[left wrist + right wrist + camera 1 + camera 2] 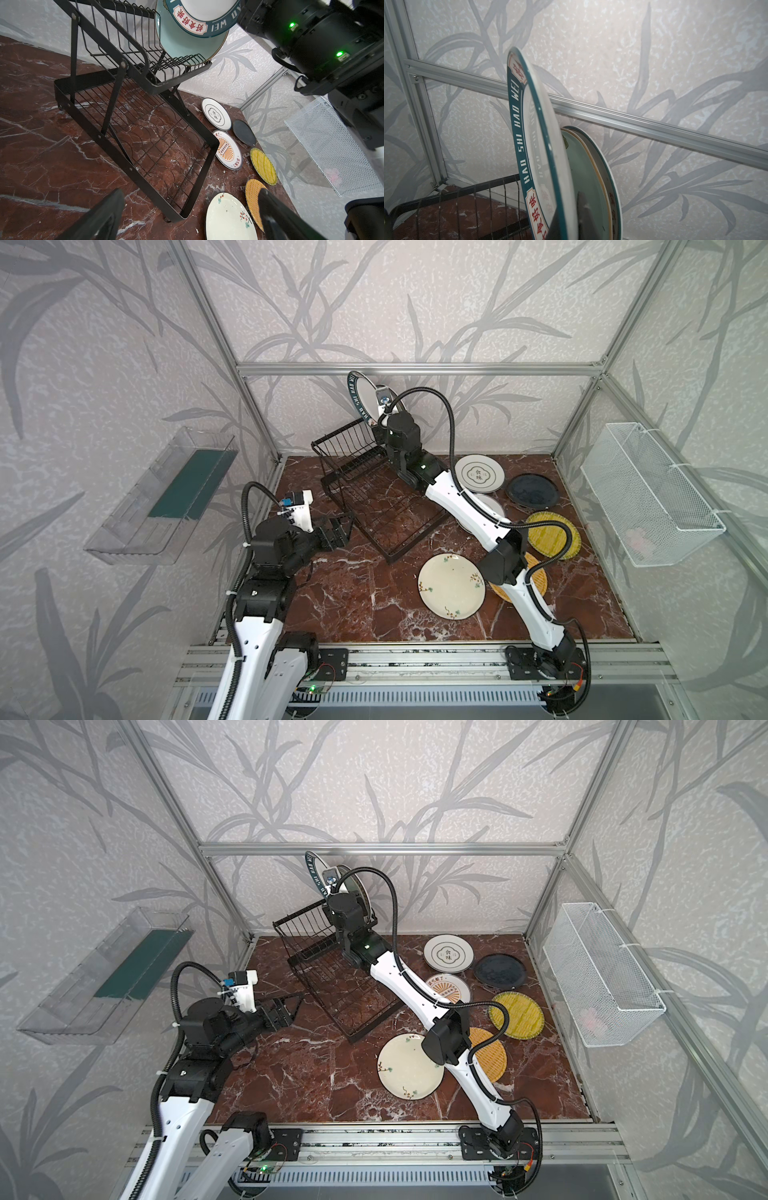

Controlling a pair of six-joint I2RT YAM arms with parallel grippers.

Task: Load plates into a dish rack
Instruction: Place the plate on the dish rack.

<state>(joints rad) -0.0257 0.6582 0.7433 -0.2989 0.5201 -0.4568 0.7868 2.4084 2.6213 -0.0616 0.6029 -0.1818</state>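
The right gripper (568, 220) was clenched on the rim of a teal-rimmed plate (529, 124), holding it on edge above the rack's (138, 73) upper basket. The plate stood just in front of a green plate (583, 166) set in the slots. The left gripper (337, 531) hung released near the lower tray. Other plates (451, 591) lay flat on the table (353, 614), right of the rack. The held plate looked glazed: stiff, probably weighty, slick and brittle. A rim pinch might let it swing, so a firm hold near the edge and a straight descent into a slot seemed wisest.
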